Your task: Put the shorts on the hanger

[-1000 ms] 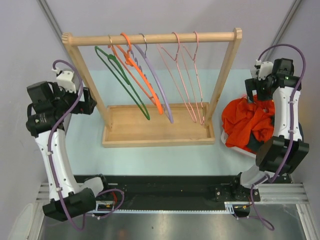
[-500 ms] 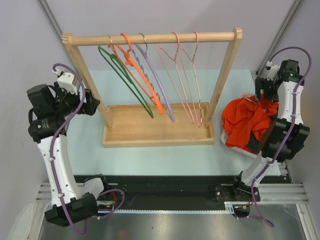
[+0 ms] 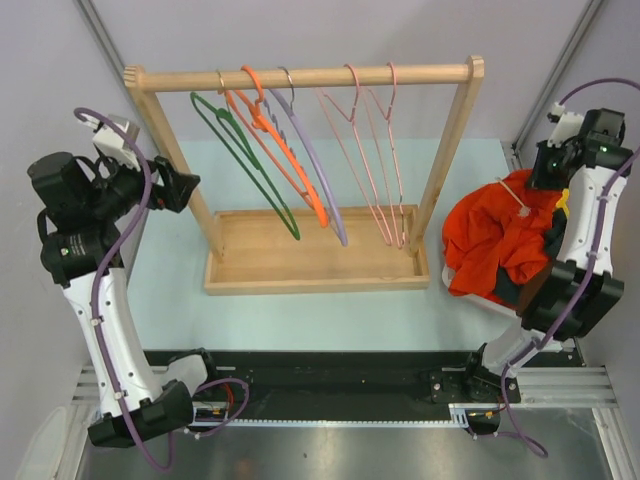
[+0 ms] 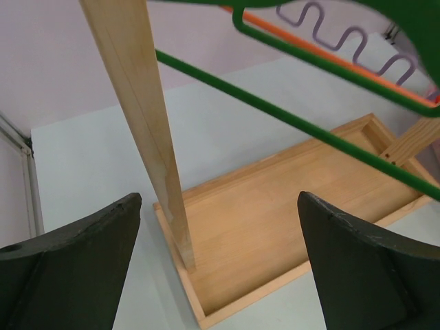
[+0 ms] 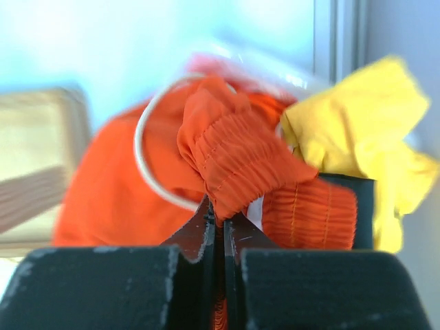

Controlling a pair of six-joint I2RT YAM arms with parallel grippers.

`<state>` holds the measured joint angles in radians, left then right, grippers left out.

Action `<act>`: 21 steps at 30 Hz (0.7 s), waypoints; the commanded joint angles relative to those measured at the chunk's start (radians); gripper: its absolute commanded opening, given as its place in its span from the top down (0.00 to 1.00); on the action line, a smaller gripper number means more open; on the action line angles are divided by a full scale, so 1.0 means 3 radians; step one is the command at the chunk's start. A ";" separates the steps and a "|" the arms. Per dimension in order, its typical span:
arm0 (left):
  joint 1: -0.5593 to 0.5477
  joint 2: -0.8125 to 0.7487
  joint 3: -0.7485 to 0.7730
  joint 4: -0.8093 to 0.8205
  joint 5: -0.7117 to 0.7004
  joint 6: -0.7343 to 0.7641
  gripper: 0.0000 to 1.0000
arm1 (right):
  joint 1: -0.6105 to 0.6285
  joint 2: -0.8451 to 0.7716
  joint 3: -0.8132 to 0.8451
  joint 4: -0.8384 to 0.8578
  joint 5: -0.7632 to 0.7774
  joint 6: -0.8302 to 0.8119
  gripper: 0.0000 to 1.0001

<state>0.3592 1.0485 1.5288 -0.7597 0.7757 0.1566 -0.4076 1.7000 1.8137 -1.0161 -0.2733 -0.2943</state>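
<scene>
The shorts (image 3: 495, 245) lay bunched at the far right, heaped in a white bin (image 3: 455, 285) that also held yellow cloth (image 5: 357, 137) and something dark; soft, light and limp, they would likely sag and twist, so the elastic waistband looked the best hold; the right gripper (image 5: 221, 240) was clamped on just that; the left gripper (image 4: 218, 206) gaped wide beside the rack post (image 4: 148, 124); the hanger (image 3: 398, 170) hung on the rod (image 3: 300, 77).

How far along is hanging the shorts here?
Done: the right gripper is shut on the waistband of the bright orange-red fabric shorts. In hand: pulling them clear of the yellow garment. Left: the thin pale-pink wire hangers hang bare on the wooden rail; the left gripper is open, empty, by the rack's post.
</scene>
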 commanded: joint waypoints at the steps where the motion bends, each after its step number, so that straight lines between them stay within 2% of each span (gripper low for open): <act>1: -0.0016 0.0033 0.0334 0.0257 0.0191 -0.0368 0.00 | -0.0037 -0.0675 0.0325 0.0180 -0.0372 0.0127 1.00; 12: -0.0011 0.0013 0.0498 0.0635 0.0370 -0.0910 0.00 | -0.0093 -0.1335 0.0837 0.0554 -0.0683 0.0393 1.00; 17: -0.0016 0.0059 0.0616 0.0605 0.0400 -0.0865 0.00 | -0.0145 -0.1698 0.0791 0.0590 -0.1047 0.0362 1.00; 21: -0.0016 0.0049 0.0641 0.0579 0.0406 -0.0798 0.00 | -0.0145 -0.2096 0.0556 0.0330 -0.1404 0.0265 1.00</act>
<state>0.3592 1.0664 1.6836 -0.6079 0.8696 -0.0792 -0.4473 1.1828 2.0148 -0.9207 -0.5587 -0.2028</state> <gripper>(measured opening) 0.996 0.026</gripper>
